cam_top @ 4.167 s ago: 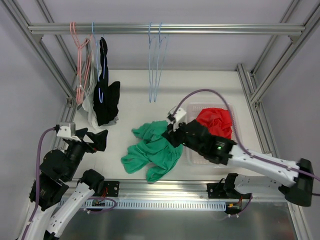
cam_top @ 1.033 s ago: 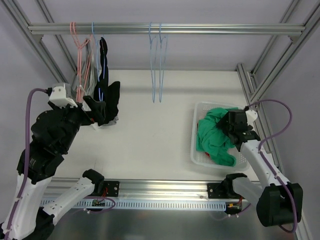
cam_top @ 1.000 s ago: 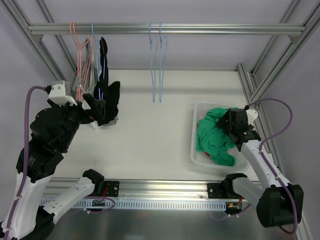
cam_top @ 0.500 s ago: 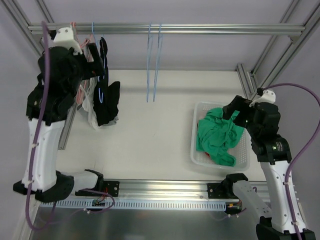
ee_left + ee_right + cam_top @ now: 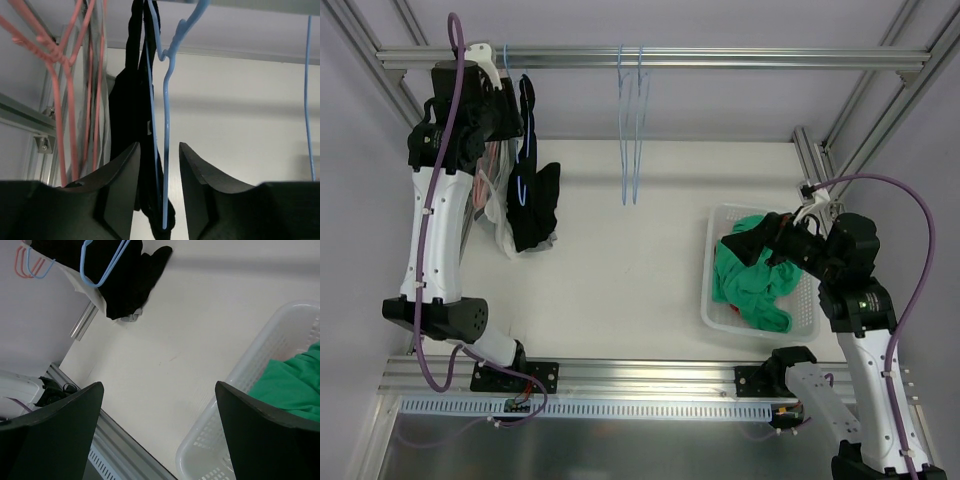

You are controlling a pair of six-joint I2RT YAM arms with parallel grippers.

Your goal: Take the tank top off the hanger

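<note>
A black tank top point(image 5: 535, 195) hangs on a light-blue hanger point(image 5: 520, 188) from the top rail, at the left. My left gripper point(image 5: 512, 108) is raised to the rail beside it. In the left wrist view its jaws point(image 5: 159, 146) stand narrowed on either side of the blue hanger point(image 5: 165, 150) wire and the tank top point(image 5: 127, 115) strap. A gap still shows between the wire and the right finger, so it is open. My right gripper point(image 5: 744, 244) hovers wide open and empty over the basket. From its wrist view point(image 5: 159, 385) the tank top point(image 5: 130, 285) shows far off.
Pink hangers point(image 5: 60, 100) with a white garment point(image 5: 498, 218) hang just left of the tank top. Two bare blue hangers point(image 5: 630, 130) hang at mid rail. A white basket point(image 5: 718, 312) at the right holds a green garment point(image 5: 745, 290). Aluminium frame posts line both sides.
My left arm has risen further, up to the rail, and its jaws have narrowed around the hanger wire and strap. My right arm has drawn up and back over the basket, and has opened.
</note>
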